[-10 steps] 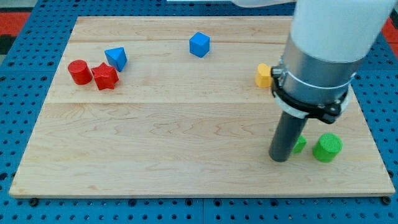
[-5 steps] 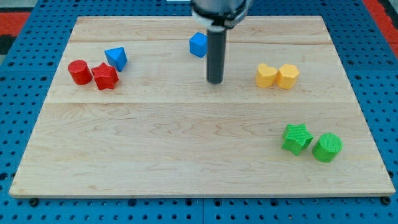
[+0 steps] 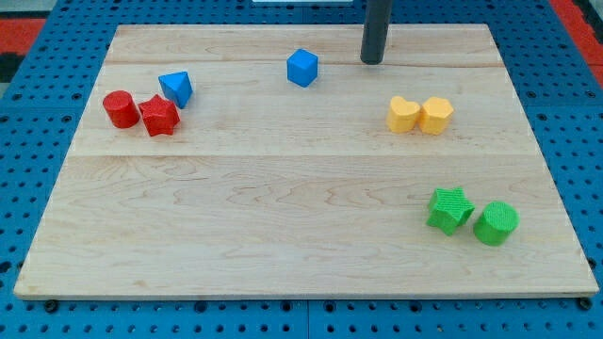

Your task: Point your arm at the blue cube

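Hovering my tip [image 3: 372, 62] right of the small blue plastic cube [image 3: 302, 68] — apart, no fingers; likely light, rigid — slides easily.

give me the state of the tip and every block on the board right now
my tip: on the board near the view's top, right of the blue cube, not touching it
blue cube: alone, untouched
blue triangular block: close to the red star's upper right
red star: against the red cylinder
two yellow blocks: side by side, touching
green star: beside the green cylinder
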Motion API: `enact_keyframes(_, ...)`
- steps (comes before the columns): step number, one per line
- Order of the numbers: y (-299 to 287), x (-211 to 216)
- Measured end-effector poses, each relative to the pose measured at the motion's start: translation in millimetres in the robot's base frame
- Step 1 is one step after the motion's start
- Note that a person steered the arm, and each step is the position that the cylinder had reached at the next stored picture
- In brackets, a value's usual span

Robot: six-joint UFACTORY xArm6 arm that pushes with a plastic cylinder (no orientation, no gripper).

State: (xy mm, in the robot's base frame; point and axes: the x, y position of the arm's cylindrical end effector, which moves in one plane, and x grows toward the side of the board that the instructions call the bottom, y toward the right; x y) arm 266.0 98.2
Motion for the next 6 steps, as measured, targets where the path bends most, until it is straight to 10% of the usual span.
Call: enact_keyframes(6, -88.3, -0.4)
